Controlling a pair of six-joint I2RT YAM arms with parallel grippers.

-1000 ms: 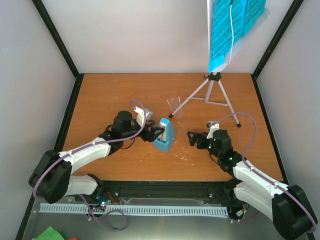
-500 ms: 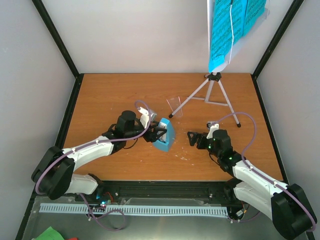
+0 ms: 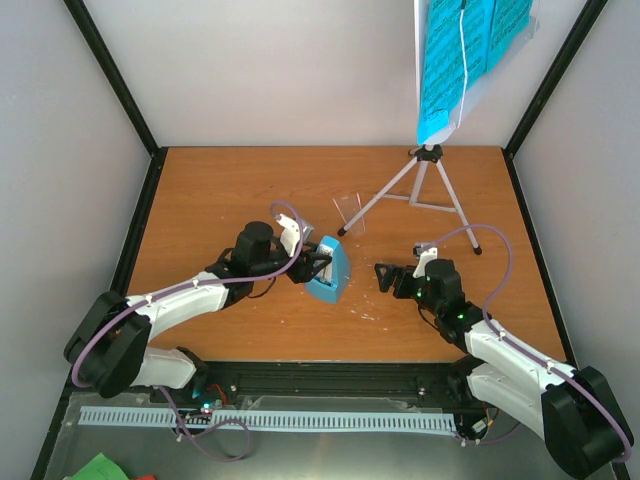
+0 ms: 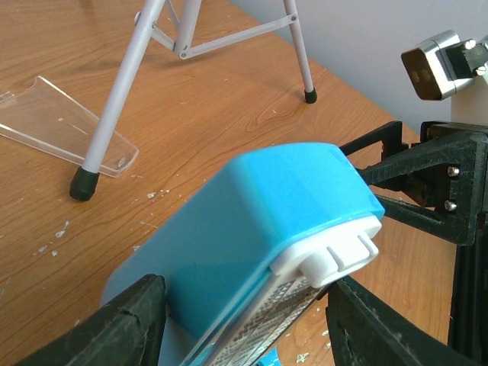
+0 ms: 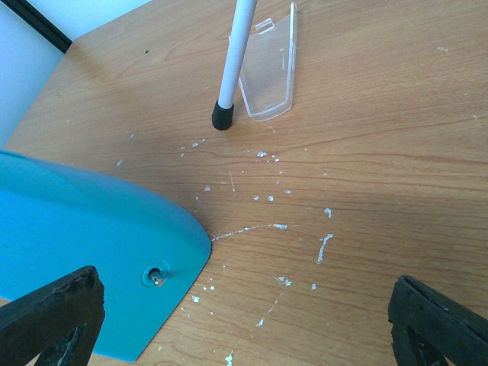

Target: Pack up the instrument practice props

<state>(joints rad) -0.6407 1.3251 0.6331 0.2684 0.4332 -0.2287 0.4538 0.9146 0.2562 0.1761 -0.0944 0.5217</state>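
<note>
Light-blue pyramid metronome with white face (image 3: 332, 272) stands upright mid-way across the brown wooden table (image 3: 200, 200). Left gripper (image 3: 313, 266) straddles it, fingers spread wide, apparently not clamped yet. Centre on its flat sides, close gently, and avoid the white knob (image 4: 345, 255). Right gripper (image 3: 384, 276) is nearby, wide open and empty.

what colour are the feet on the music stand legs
Black: the music stand foot shows clearest in the right wrist view.

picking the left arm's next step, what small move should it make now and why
Probably close the left pincer on the metronome. Its fingers sit on either side of the blue body, with a gap showing at the white face, so it looks lined up but not gripping. The right pincer is open and apart from the metronome, so nothing else holds it.
</note>
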